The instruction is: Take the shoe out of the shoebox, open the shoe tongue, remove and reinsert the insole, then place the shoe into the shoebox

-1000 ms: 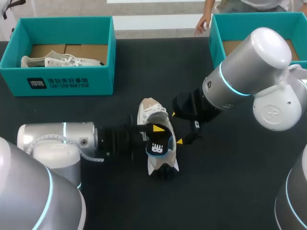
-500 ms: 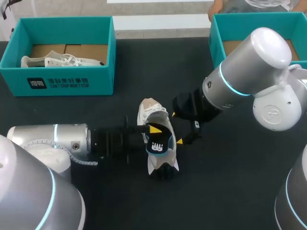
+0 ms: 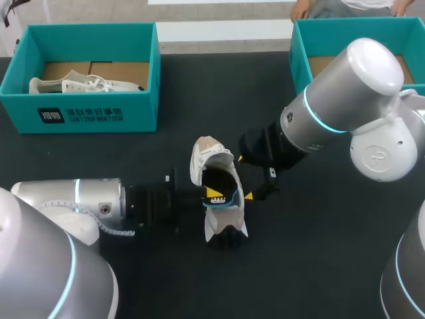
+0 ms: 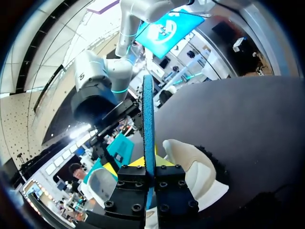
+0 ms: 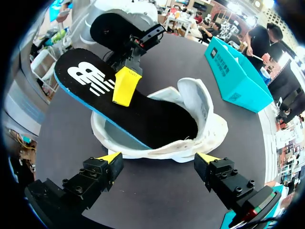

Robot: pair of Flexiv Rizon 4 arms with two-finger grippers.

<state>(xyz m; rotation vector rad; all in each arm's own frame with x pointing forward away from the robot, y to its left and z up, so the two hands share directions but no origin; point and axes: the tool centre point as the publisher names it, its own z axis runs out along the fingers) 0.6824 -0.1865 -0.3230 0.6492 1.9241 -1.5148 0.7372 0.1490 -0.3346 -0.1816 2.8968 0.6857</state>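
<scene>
Now left fingers (image 5: 125, 86) pinch the insole (image 5: 95, 81), right fingers (image 5: 108, 158) gape, shoebox (image 3: 99, 113) holds a second shoe (image 3: 73, 84)

The shoe (image 3: 204, 151) lies in the middle of the table (image 3: 319, 266). You cannot come at the shoe from its left: the left gripper (image 3: 214, 193) is there, pinching the insole (image 5: 143, 114) that sticks up out of it. The right gripper (image 3: 245, 178) fills the shoe's right side, fingers wide apart. You have open table between the shoe and the shoebox (image 3: 99, 114), and on the shoe's near side.
</scene>
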